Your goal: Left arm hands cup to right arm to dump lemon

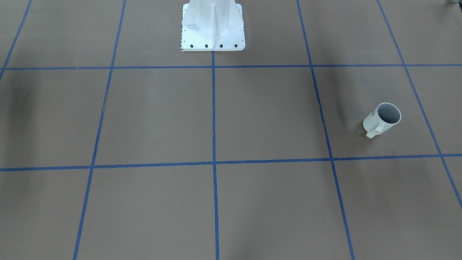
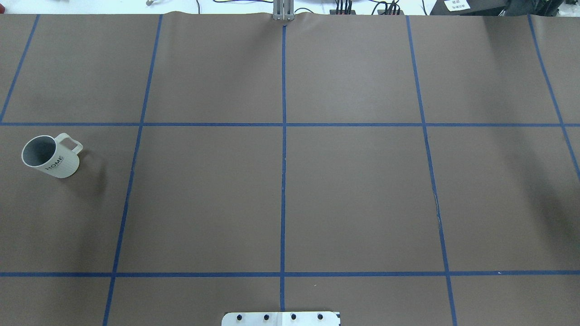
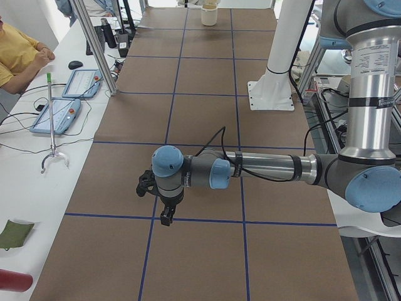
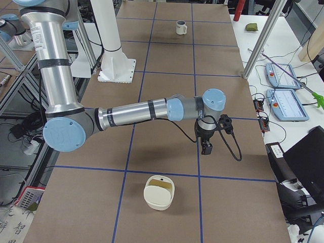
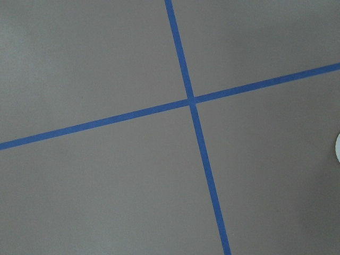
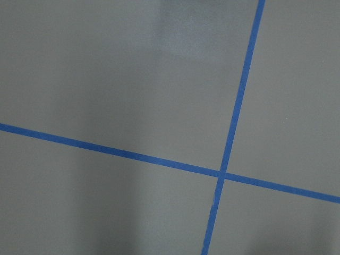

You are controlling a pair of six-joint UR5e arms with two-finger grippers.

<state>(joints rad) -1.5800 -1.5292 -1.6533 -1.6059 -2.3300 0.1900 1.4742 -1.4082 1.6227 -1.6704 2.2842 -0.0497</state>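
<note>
The cup (image 2: 50, 156), a white mug with "HOME" on its wall, stands upright on the brown table at the far left of the overhead view, handle toward the upper right. It also shows in the front view (image 1: 382, 119) and small at the far end in the exterior right view (image 4: 180, 27). Its inside looks grey; no lemon shows. My left gripper (image 3: 164, 216) points down above the table, seen only in the exterior left view. My right gripper (image 4: 206, 148) points down, seen only in the exterior right view. I cannot tell whether either is open or shut.
A cream rounded container (image 4: 158, 192) sits on the table near my right gripper; it also shows far off (image 3: 208, 12). The white robot base (image 1: 213, 29) stands at the table's edge. Blue tape lines (image 2: 283, 136) grid the table. Operators' consoles (image 4: 286, 104) lie alongside.
</note>
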